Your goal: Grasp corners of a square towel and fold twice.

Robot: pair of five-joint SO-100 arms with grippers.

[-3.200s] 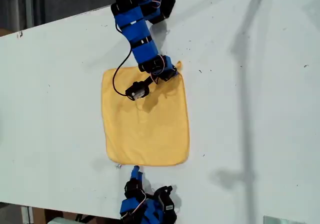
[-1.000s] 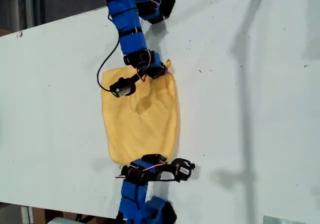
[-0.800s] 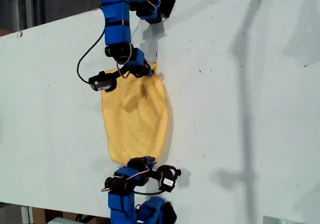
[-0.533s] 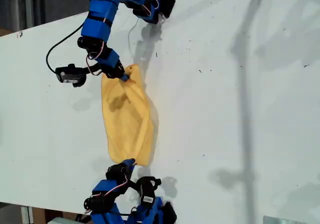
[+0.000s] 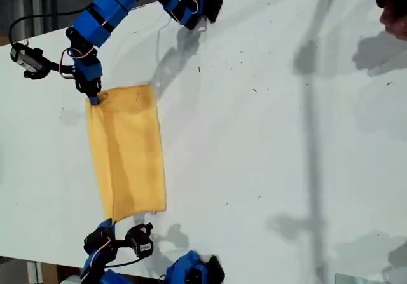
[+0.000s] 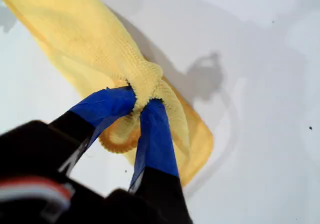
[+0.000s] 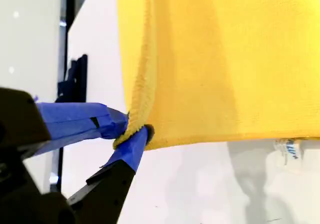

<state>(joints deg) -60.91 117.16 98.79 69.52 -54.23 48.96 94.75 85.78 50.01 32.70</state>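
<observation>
The towel (image 5: pixel 127 154) lies on the white desk (image 5: pixel 286 138) in the left half of the exterior view. It forms a long, narrow yellow-orange rectangle running from the upper left towards the bottom edge, and its surface is mostly flat with a few soft lengthwise creases.

My first gripper (image 5: pixel 95 98) is at the strip's upper left corner in the exterior view, and its arm reaches down from the top of that frame. In the first wrist view the blue-taped jaws of my first gripper (image 6: pixel 145 101) are nearly closed, pinching a bunched knot of the towel (image 6: pixel 75 28). A hemmed loop of cloth curls out behind the jaws, and the rest stretches away across the desk.

My second gripper (image 5: pixel 108 222) is at the strip's lower left corner in the exterior view, close to the desk's bottom edge. In the second wrist view the jaws of my second gripper (image 7: pixel 132 131) are clamped on the thick, doubled edge of the towel (image 7: pixel 225 58), right at its corner. The cloth hangs taut and smooth away from them. A small white tag (image 7: pixel 287 149) shows just beyond the towel's hem in that view.
</observation>
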